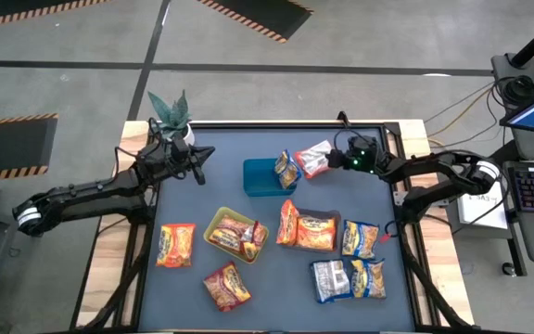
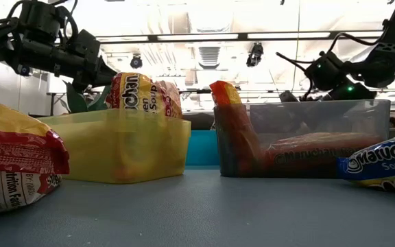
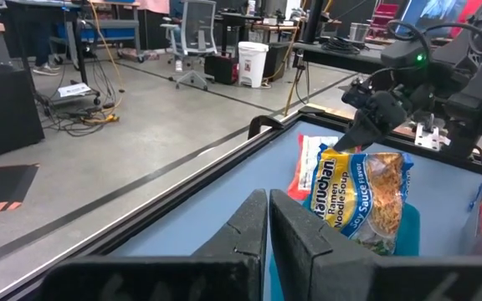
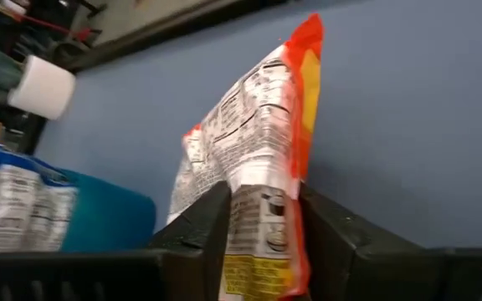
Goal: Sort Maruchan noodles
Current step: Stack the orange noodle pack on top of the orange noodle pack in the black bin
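Note:
Maruchan noodle packets lie across the blue mat. My right gripper (image 1: 339,158), at the far right of the mat, is shut on a red-and-white packet (image 1: 314,159). Beside it a blue-and-yellow packet (image 1: 287,170) leans in the blue tray (image 1: 260,178). Orange packets sit in the yellow-green tray (image 1: 221,223) and the dark tray (image 1: 327,219). Loose packets (image 1: 175,245) (image 1: 227,285) (image 1: 360,238) (image 1: 349,278) lie toward the near edge. My left gripper (image 1: 200,165) hovers shut at the far left with nothing in it. My right gripper pinches one end of the red-and-white packet (image 4: 259,213) between its two fingers (image 4: 210,219). It comes from the table's right, slanting down, and the packet reaches away from the fingers with its printed white back showing. Whether its far end (image 4: 308,38) rests on the mat I cannot tell.
A small potted plant (image 1: 171,113) stands at the far left corner behind my left gripper. The mat's raised black frame (image 1: 286,125) runs along the far edge. Bare mat lies between the two grippers and at the near left.

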`<state>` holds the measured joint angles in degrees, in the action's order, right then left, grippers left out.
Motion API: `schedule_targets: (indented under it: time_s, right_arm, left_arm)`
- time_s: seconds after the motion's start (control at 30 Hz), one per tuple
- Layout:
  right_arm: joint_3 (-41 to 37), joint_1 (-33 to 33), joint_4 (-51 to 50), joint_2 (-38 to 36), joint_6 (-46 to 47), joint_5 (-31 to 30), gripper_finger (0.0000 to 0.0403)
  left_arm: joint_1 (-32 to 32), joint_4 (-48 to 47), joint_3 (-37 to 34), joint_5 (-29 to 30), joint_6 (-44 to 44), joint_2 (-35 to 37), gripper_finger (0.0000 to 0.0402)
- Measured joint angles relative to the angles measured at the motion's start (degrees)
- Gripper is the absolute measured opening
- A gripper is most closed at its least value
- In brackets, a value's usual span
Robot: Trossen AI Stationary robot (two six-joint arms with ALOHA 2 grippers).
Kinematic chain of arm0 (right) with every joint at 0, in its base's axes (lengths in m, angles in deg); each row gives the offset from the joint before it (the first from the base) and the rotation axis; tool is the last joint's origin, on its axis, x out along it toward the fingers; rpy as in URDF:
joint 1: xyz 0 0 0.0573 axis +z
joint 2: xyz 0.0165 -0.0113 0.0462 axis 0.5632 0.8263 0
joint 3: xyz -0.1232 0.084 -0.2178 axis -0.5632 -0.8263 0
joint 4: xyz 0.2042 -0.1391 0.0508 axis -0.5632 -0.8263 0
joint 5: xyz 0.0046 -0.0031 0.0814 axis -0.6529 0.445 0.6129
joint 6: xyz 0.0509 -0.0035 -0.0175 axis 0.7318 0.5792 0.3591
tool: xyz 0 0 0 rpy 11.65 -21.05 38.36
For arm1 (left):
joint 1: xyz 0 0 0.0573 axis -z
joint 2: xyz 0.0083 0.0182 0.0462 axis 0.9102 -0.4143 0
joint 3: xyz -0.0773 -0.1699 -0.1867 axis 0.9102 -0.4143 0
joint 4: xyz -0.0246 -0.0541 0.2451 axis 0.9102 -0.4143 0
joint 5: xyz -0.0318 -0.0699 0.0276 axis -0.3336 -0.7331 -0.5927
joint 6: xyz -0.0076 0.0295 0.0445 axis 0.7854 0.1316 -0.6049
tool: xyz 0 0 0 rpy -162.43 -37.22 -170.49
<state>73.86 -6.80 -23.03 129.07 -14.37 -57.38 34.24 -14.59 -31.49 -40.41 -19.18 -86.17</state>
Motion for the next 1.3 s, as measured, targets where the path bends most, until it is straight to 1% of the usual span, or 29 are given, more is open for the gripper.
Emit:
schedule_targets:
  time_s: [0.17,0.37,0.57,0.73,1.0,1.1,1.2,1.3]
  right_arm:
    - [-0.02,-0.02,1.74,-0.06,0.02,-0.01,0.0077]
    - [-0.02,-0.02,2.24,-0.13,0.11,0.46,0.0060]
    - [-0.04,-0.02,3.24,-0.20,0.05,0.48,0.0058]
    - [-0.06,-0.02,7.21,-0.37,0.03,0.99,0.0057]
    - [0.13,-0.02,8.22,-1.72,-0.85,2.04,0.0057]
    - [0.13,-0.02,10.29,-3.37,-1.79,2.16,0.0058]
    - [0.59,-0.04,11.50,-6.71,-3.04,2.18,0.0058]
    - [1.60,0.32,11.02,-10.75,-4.86,4.00,0.0058]
  left_arm:
    - [0.00,0.00,0.00,-0.02,0.18,0.00,0.0000]
    - [0.01,-0.01,0.00,0.00,0.18,0.00,0.0000]
    - [0.00,0.00,0.00,-0.01,0.20,0.00,0.0000]
    - [0.02,0.01,0.00,0.00,0.20,0.00,0.0000]
    - [0.00,0.01,0.00,-0.02,0.20,0.00,0.0000]
    - [0.01,0.01,0.00,-0.01,0.20,0.00,0.0000]
    - [0.01,0.01,0.00,-0.02,0.20,0.00,0.0000]
    - [0.02,0.01,0.00,-0.02,0.35,0.00,0.0000]
